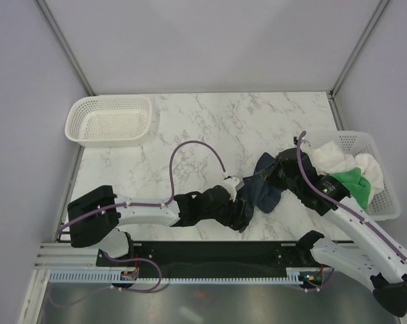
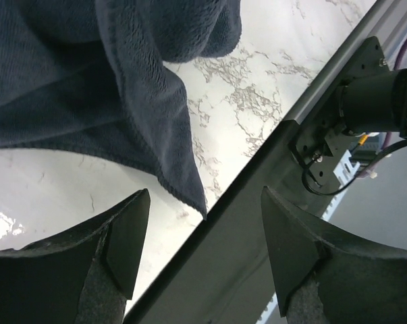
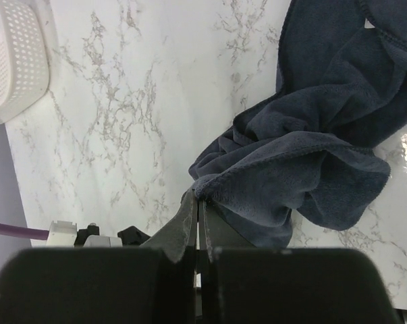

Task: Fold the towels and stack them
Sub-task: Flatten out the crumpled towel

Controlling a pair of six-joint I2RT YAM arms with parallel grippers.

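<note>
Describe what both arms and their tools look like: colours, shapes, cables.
Both the left arm and right arm have white links with black joints. A purple cable loops loosely off the left one; another runs along the right. The left tool and right tool have dark, matte, wedge-shaped fingers.

Robot lab cell, plain grey partition walls (image 1: 210, 40), aluminium frame posts (image 1: 63, 42), marble-patterned table (image 1: 210, 128); arms (image 1: 149, 212) bolted to black base plate (image 1: 210, 251)

No writing, label, brand, number or sign is legible in any view.
</note>
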